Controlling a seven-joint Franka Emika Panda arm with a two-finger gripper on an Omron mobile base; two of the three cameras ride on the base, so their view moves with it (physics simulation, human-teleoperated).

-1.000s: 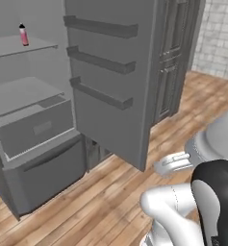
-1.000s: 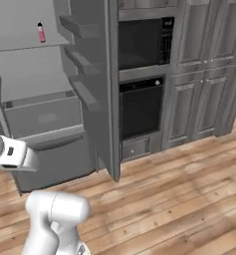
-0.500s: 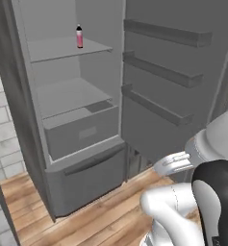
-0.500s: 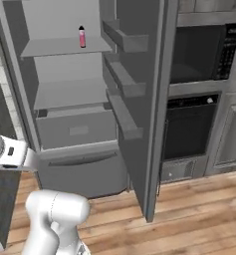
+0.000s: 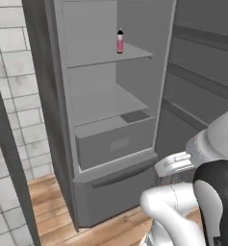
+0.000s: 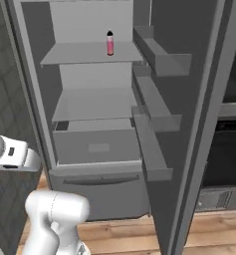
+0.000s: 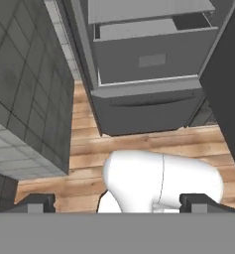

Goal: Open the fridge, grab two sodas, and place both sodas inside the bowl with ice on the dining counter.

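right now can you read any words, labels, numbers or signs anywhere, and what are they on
None can be read.
Bottle: pink with a black cap, no lettering visible; too small to show any.
Fridge drawer: a plain paler patch on its front, no text.
Oven beside the door: dark, no legible markings.

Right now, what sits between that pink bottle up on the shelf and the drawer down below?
Between the pink bottle and the drawer lies one more grey shelf, with nothing on it that I can see. The right base view shows this best.
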